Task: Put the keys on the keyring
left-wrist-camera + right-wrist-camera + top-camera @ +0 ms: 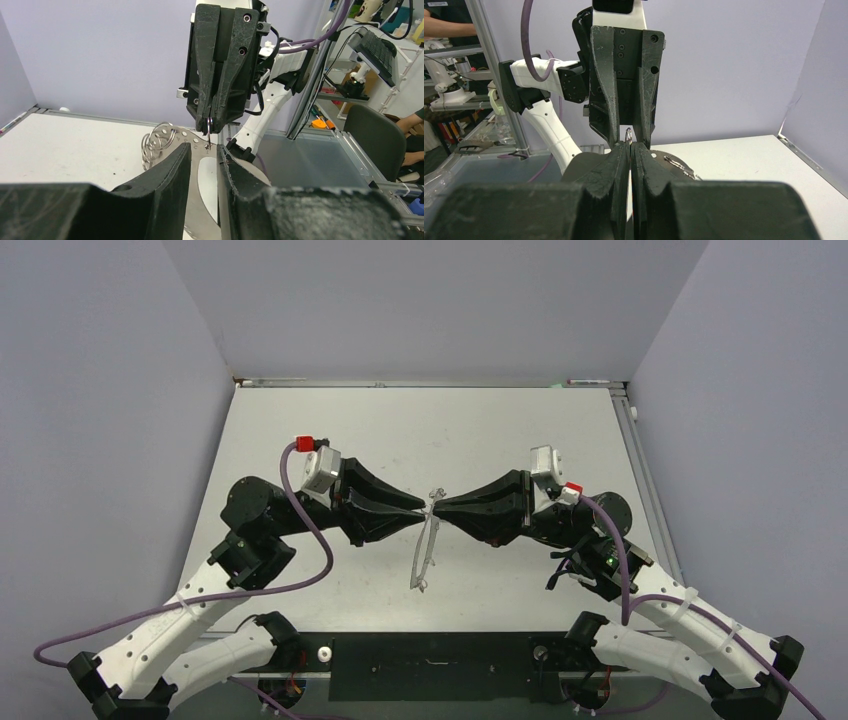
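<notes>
The keyring (425, 558), a thin grey metal hoop, hangs edge-on below the two gripper tips, which meet above the table's middle. My left gripper (424, 510) is closing on the hoop's rim; the flat grey metal (195, 200) runs between its fingers. Several wire loops (157, 141) bunch on the rim to the left. My right gripper (438, 510) faces it, shut on a small wire loop (628, 134) at the top of the hoop (664, 156). That loop also shows in the left wrist view (209, 125). No key with a black head shows in any view.
The white table (500, 440) has grey walls at the back and on both sides. A metal rail (640, 470) runs along its right edge. Purple cables (310, 540) trail from both arms.
</notes>
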Controlling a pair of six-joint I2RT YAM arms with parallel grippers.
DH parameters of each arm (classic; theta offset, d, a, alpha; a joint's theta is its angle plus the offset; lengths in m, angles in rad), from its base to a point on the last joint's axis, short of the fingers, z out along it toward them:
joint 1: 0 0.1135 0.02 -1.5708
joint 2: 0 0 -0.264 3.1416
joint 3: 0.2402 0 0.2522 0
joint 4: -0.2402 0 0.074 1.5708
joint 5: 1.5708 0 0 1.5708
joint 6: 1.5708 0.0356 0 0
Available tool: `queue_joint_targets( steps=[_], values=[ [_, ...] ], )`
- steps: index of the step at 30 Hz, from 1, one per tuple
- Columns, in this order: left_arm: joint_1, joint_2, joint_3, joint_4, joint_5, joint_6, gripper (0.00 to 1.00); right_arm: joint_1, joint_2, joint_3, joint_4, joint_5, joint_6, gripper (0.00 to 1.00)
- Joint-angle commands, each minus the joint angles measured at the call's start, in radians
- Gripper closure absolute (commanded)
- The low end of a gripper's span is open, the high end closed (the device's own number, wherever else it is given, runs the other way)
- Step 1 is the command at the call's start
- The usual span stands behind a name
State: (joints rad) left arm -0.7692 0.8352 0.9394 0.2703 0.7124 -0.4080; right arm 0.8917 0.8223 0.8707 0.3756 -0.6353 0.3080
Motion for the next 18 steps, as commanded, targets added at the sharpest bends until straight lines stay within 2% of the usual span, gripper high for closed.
queue_joint_targets(
  steps=[1, 18],
  values=[
    [-0.008, 0.007, 0.005, 0.062, 0.011, -0.018, 0.79, 0.007, -0.002, 0.007, 0.099, -0.018, 0.005, 0.95],
    [-0.019, 0.020, -0.007, 0.085, 0.002, -0.033, 0.86, 0.006, 0.016, -0.004, 0.123, -0.027, 0.012, 0.95]
  ],
)
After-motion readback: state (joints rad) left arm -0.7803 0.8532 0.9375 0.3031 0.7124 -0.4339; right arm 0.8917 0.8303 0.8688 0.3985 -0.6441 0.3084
